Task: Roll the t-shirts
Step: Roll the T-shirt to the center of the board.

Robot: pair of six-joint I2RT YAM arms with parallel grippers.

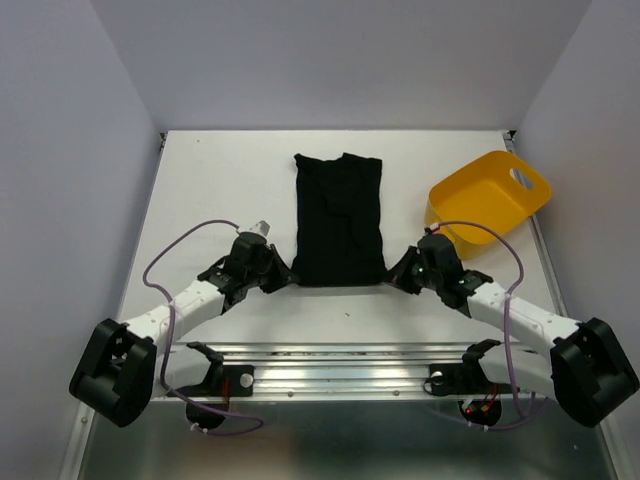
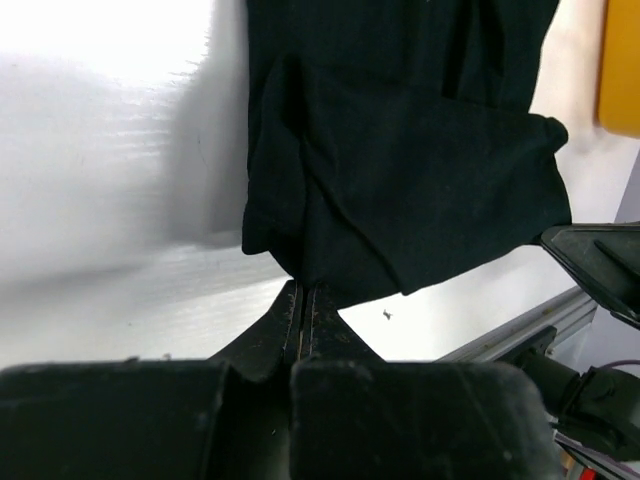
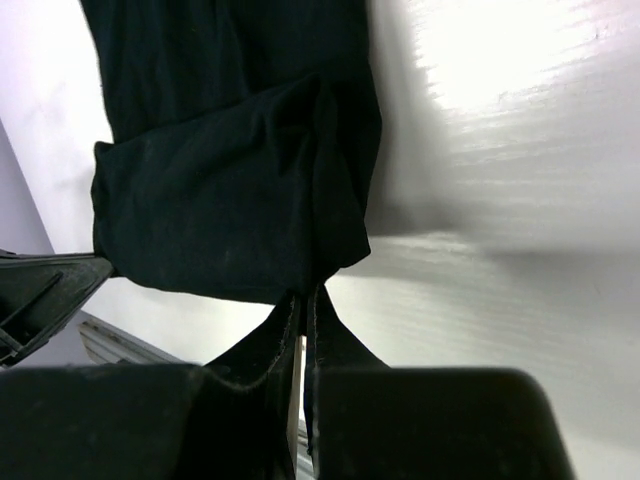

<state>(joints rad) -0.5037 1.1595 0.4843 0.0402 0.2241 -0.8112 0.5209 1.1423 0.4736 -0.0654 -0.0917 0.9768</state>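
A black t-shirt (image 1: 339,218) lies folded into a long strip down the middle of the white table. My left gripper (image 1: 287,277) is shut on its near left corner, and in the left wrist view the cloth (image 2: 400,190) bunches up from the closed tips (image 2: 303,290). At the near right corner my right gripper (image 1: 393,276) is shut on the hem, where the fabric (image 3: 230,200) folds over above the pinched tips (image 3: 310,295). The near edge is slightly lifted between both grippers.
A yellow plastic tub (image 1: 489,202) lies tilted at the right of the table, beside the right arm. The aluminium rail (image 1: 340,360) runs along the near edge. White walls enclose the table on three sides.
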